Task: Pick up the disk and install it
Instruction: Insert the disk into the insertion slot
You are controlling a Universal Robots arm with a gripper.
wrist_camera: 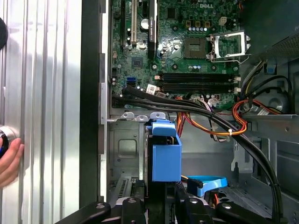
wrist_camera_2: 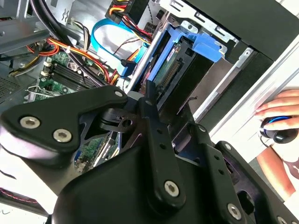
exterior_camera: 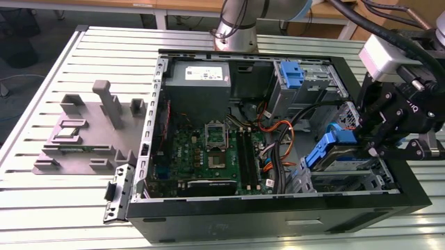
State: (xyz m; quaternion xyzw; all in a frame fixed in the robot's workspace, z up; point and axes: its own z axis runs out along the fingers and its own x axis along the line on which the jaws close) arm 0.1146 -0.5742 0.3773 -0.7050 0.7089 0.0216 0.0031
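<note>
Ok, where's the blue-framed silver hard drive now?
Exterior view's right: the disk sits at the metal drive cage inside the black computer case, beside the black gripper.

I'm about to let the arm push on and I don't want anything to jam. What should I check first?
1. Grip: ok. The pincer is closed on the blue carrier of the disk.
2. Position: ok. The disk is at the drive bay, at the exterior view's right of the case.
3. Alignment: not ok. The disk sits tilted, with its blue end raised above the bay.
4. Cables: cannot tell. The black cables run close to the carrier in the first wrist view.
5. Person's hand: ok. It rests outside the case.
</note>
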